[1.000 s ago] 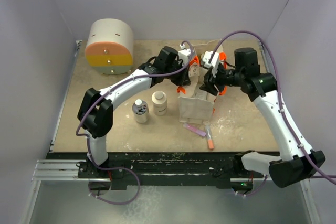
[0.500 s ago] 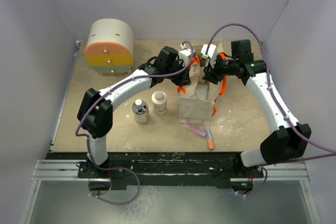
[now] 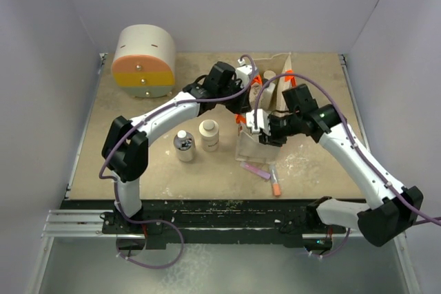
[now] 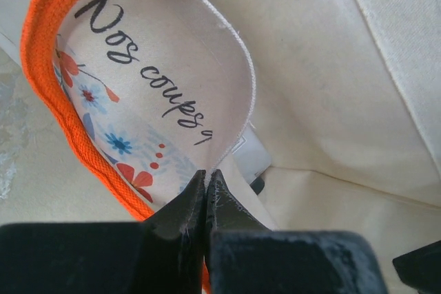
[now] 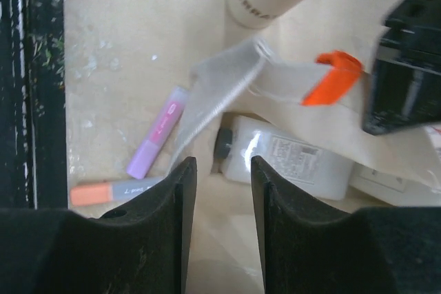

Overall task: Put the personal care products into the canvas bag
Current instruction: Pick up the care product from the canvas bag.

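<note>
The beige canvas bag (image 3: pixel 249 144) with orange handles (image 4: pixel 41 87) stands mid-table. My left gripper (image 3: pixel 244 105) is shut on the bag's rim (image 4: pixel 238 80) and holds the mouth open. My right gripper (image 3: pixel 266 135) hovers over the bag's mouth, open and empty (image 5: pixel 220 170). A white bottle with a black cap (image 5: pixel 296 160) lies inside the bag; it also shows in the left wrist view (image 4: pixel 256 164). The clear-grey bottle (image 3: pixel 183 146) and the squat cream jar (image 3: pixel 209 135) stand on the table left of the bag. The green bottle is not in view.
A round cream, orange and yellow drawer box (image 3: pixel 143 61) stands at the back left. A purple highlighter (image 3: pixel 255 169) and an orange marker (image 3: pixel 275 184) lie in front of the bag. The table's black front edge (image 5: pixel 31 87) is close by.
My right gripper has swung from the back of the bag forward and down over its mouth. The left gripper has kept its hold on the rim.
</note>
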